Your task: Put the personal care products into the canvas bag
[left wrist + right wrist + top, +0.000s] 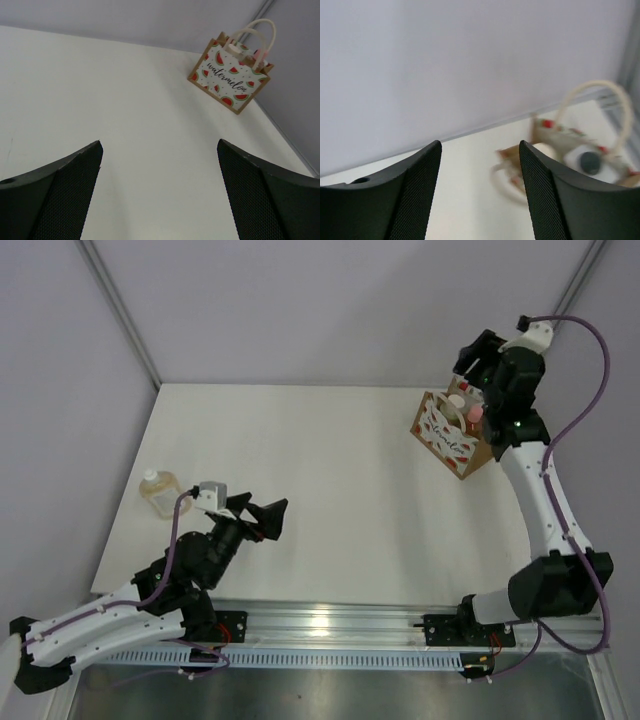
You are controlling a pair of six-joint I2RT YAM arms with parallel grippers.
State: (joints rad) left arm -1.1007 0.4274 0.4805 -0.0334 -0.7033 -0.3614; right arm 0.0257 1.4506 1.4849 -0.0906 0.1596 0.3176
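Observation:
The canvas bag point(448, 435) stands at the table's far right, with its white printed panel and rope handles also in the left wrist view point(230, 80). Inside it I see a pink cap point(474, 412) and a cream cap point(457, 401). The right wrist view shows the bag point(570, 150) blurred, with a black-capped white bottle point(590, 161) in it. The squat amber flask point(157, 490) with a white cap stands on the table at the left. My left gripper point(268, 515) is open and empty, to the right of the flask. My right gripper point(467, 360) is open and empty, raised above the bag's far side.
The white table point(330, 490) ends at a grey wall point(300, 310) just behind the bag. A metal rail point(330, 625) with the arm bases runs along the near edge. The right arm point(545, 500) rises along the table's right side.

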